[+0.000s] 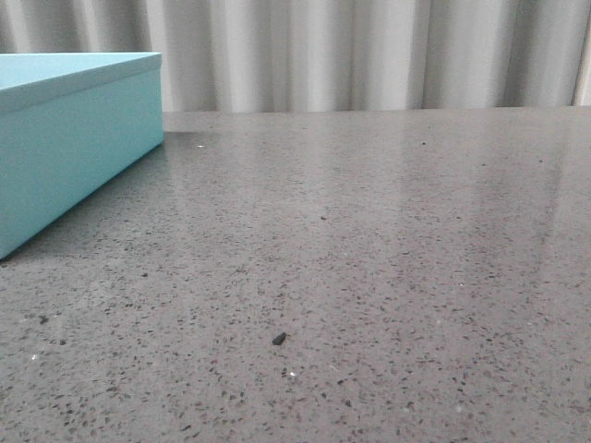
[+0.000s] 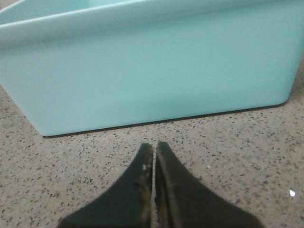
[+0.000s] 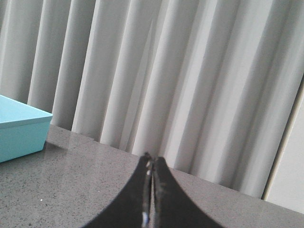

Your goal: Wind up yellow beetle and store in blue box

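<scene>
The blue box (image 1: 69, 138) stands at the far left of the grey speckled table, open. It fills the left wrist view (image 2: 152, 66) and shows at the edge of the right wrist view (image 3: 19, 130). My left gripper (image 2: 154, 146) is shut and empty, low over the table a short way from the box's side. My right gripper (image 3: 152, 159) is shut and empty, above the table and facing the curtain. Neither gripper shows in the front view. The yellow beetle is out of view in every frame.
A white pleated curtain (image 1: 369, 51) hangs behind the table's far edge. A small dark speck (image 1: 279, 339) lies on the tabletop (image 1: 388, 258) near the front.
</scene>
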You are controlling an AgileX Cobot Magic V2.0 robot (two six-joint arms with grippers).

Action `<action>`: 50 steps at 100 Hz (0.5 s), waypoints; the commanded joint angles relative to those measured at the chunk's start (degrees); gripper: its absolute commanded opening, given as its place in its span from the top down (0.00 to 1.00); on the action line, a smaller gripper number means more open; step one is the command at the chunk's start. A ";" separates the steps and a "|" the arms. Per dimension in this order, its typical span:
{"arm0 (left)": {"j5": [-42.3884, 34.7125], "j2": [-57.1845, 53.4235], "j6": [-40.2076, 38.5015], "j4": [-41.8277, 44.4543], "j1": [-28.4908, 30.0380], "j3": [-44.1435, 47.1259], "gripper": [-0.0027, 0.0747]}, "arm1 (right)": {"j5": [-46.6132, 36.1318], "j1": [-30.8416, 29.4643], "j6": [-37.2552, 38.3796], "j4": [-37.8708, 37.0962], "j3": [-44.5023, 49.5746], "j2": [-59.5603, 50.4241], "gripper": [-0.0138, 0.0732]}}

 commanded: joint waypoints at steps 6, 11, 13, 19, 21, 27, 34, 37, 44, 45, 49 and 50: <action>-2.89 -1.69 -0.38 -0.14 -0.42 1.65 0.99 | -4.11 0.11 -0.30 -0.57 -1.15 -0.37 0.90; -2.89 -1.69 -0.38 -0.14 -0.42 1.65 0.99 | -3.49 0.11 -0.30 -0.57 -1.15 -0.37 0.90; -2.89 -1.69 -0.38 -0.14 -0.42 1.65 0.99 | -3.11 0.11 -0.30 -0.57 -1.15 -0.37 0.90; -2.89 -1.69 -0.38 -0.14 -0.42 1.65 0.99 | -2.53 0.11 -0.30 -0.57 -1.15 -0.37 0.90; -2.89 -1.69 -0.38 -0.14 -0.42 1.65 0.99 | -2.54 0.11 -0.30 -0.57 -1.15 -0.37 0.90; -2.89 -1.69 -0.38 -0.14 -0.42 1.65 0.99 | -2.42 0.11 -0.30 -1.22 -1.15 -0.37 0.90; -2.89 -1.69 -0.38 -0.14 -0.42 1.65 0.99 | -2.42 0.11 -0.30 -3.01 -1.15 -0.37 0.90; -2.89 -1.69 -0.38 -0.14 -0.42 1.65 0.99 | -2.42 0.11 -0.30 -3.41 -1.15 -0.37 0.90; -2.89 -1.69 -0.38 -0.14 -0.42 1.65 0.99 | -1.85 0.11 -0.30 -3.78 -1.15 -0.37 0.90; -2.89 -1.69 -0.38 -0.14 -0.42 1.65 0.99 | -1.75 0.11 -0.30 -3.78 -1.15 -0.37 0.90; -2.89 -1.69 -0.38 -0.14 -0.42 1.65 0.99 | -1.59 0.11 -0.30 -3.78 -1.02 -0.37 0.90; -2.89 -1.69 -0.38 -0.14 -0.42 1.65 0.99 | -1.59 0.11 -0.30 -3.78 -0.81 -0.37 0.90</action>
